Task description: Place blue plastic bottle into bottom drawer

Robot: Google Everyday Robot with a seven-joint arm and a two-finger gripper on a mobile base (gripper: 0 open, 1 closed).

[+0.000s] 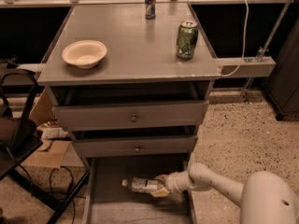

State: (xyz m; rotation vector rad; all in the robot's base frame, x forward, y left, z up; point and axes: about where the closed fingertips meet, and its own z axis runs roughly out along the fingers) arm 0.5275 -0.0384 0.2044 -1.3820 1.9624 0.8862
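The blue plastic bottle lies on its side, white cap to the left, inside the open bottom drawer, a grey flat tray under the two knobbed drawers. My gripper reaches in from the right on a white arm and is shut on the bottle's base end, holding it low over the drawer floor. Whether the bottle touches the floor is unclear.
On the cabinet top stand a white bowl, a green soda can and a tall blue can. A black chair and cardboard sit at the left. A white cable hangs at the right.
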